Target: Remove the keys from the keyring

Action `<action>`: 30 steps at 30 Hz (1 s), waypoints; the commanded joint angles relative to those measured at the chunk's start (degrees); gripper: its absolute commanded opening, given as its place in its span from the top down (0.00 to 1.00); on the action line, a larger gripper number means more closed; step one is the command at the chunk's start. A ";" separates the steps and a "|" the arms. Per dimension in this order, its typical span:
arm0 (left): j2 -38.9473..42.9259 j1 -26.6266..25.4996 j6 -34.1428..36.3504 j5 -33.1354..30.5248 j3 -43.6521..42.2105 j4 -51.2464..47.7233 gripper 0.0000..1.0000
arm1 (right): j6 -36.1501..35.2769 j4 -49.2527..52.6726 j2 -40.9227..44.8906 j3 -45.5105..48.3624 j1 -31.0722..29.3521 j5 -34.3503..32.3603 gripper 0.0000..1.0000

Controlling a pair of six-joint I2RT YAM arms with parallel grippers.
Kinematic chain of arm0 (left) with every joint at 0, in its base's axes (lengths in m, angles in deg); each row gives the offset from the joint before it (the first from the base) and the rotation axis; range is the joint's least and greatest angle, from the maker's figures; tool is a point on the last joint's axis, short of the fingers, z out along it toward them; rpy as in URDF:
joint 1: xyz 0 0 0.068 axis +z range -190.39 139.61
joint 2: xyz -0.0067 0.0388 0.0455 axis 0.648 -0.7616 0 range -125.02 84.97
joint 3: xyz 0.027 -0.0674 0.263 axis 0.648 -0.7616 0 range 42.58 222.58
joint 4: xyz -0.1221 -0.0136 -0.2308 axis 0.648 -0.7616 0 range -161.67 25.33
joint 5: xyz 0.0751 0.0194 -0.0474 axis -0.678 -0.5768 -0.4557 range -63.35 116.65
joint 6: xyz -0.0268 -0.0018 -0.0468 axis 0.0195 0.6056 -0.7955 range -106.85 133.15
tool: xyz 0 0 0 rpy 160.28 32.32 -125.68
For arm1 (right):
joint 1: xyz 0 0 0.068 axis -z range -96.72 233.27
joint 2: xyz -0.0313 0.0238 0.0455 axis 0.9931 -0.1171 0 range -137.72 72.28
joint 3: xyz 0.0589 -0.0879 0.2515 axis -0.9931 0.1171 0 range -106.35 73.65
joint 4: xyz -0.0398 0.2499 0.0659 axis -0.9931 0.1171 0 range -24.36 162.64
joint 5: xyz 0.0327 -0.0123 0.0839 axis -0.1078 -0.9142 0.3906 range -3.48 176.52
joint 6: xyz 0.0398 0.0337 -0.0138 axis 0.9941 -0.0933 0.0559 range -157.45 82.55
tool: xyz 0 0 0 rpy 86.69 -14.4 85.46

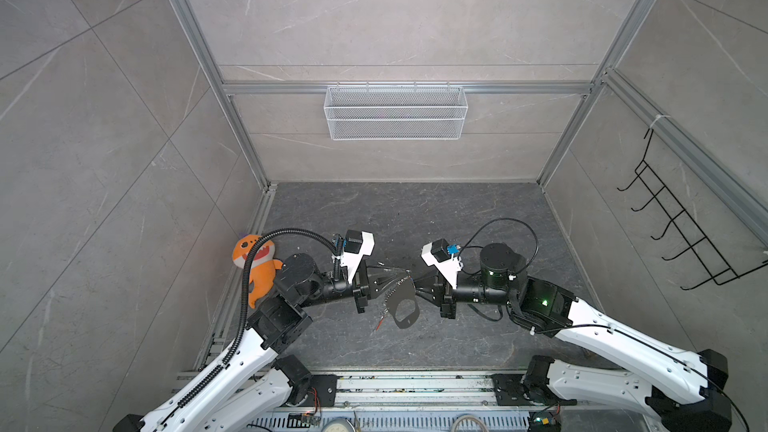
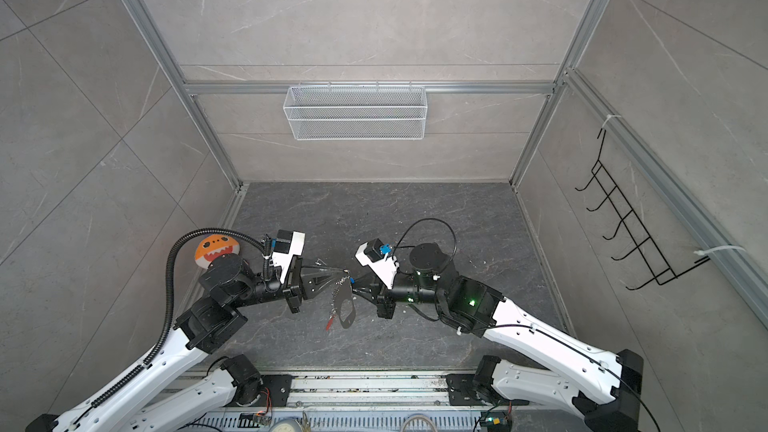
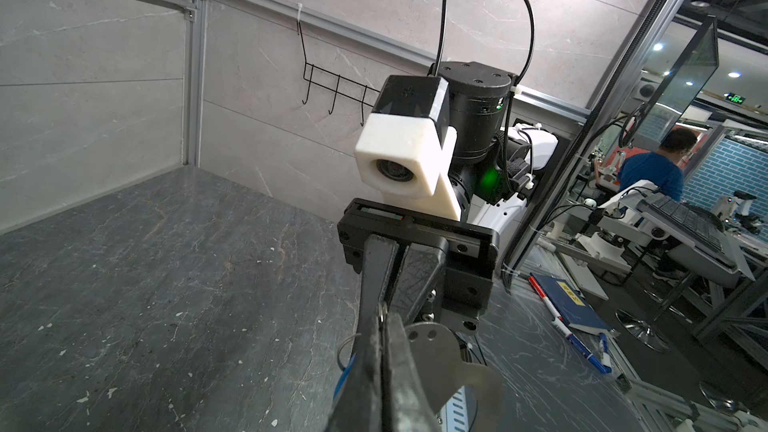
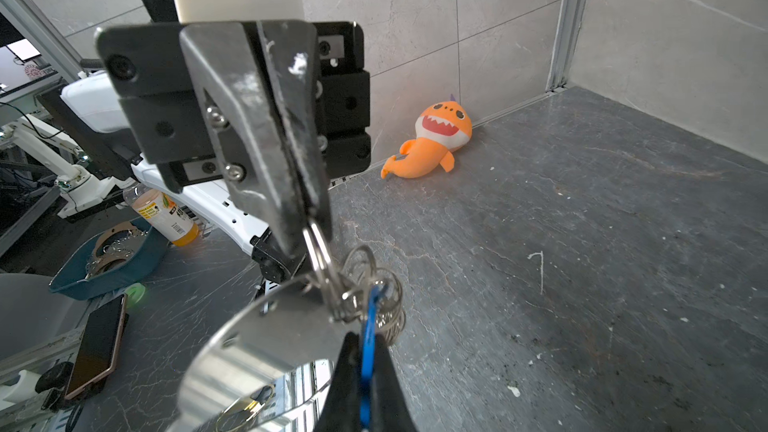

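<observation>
Both grippers meet in mid-air over the dark table. My left gripper (image 1: 405, 273) (image 3: 384, 317) is shut on the thin silver ring (image 4: 316, 238) of the keyring. From that ring the flat grey oval fob (image 1: 405, 311) (image 4: 266, 342) hangs tilted, clear of the table. My right gripper (image 2: 353, 282) (image 4: 365, 338) is shut on the blue-tagged key (image 4: 369, 326), which sits among the bunched silver rings (image 4: 374, 280). The red-tagged key (image 1: 380, 321) (image 2: 329, 321) dangles on the beaded chain beside the fob's lower edge.
An orange plush toy (image 1: 257, 263) (image 4: 436, 139) lies against the left wall, behind my left arm. A white wire basket (image 1: 395, 112) hangs on the back wall and a black hook rack (image 1: 681, 222) on the right wall.
</observation>
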 commanded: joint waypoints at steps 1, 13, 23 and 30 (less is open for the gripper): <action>1.64 -0.13 0.71 2.86 2.08 3.03 1.00 | -1.10 4.54 2.44 -1.88 -0.51 -1.78 0.69; 0.69 -0.13 0.85 7.60 2.82 2.32 1.00 | -0.14 2.54 6.23 -5.30 -0.50 -0.73 0.53; 0.63 -0.11 0.44 7.73 2.38 3.11 1.00 | 1.22 -1.20 2.63 -5.99 -0.64 3.86 0.66; 0.85 -0.14 0.76 7.50 2.16 3.20 1.00 | 2.46 -2.65 2.19 -4.15 -0.64 5.08 0.75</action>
